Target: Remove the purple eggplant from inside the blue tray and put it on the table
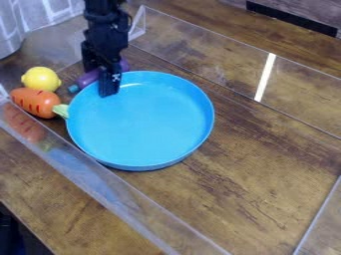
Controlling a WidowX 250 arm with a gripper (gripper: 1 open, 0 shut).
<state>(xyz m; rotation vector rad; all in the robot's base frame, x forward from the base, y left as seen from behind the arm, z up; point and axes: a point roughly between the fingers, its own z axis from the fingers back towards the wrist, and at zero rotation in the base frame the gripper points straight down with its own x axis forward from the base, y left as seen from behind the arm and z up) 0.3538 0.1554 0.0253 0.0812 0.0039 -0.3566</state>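
Since the gripper point(106, 82) points straight down at the far-left rim of the blue tray point(167, 149), read this as a grasp or carry, not a reach. Its jaws stand spread wide and the purple eggplant is between them, moving with them.

Purple eggplant point(84, 84): its purple body and blue-green end show left of the front finger, with more purple to the right, partly hidden by the gripper body. It looks to sit at or just outside the tray's rim, next to the other toys, not in the tray's open middle. You cannot tell from this view whether it rests on the rim, inside it, or on the table point(253, 199). The tray interior that is visible is bare blue.

Neighbours: yellow lemon point(40, 78) and orange carrot point(38, 102) lie on the table left of the tray, close to the eggplant. The carrot's green leaves end right at the tray edge. Tight cluster, so any sideways move risks nudging the lemon or carrot, or catching the tray rim with one finger.

Judgement: the vertical pose makes sense for a top-down pinch on a small rounded toy lying flat. The fingers already straddle the eggplant at its middle, one on each side. Slick rounded plastic can squirt out if pinched off-centre. Placement not started.
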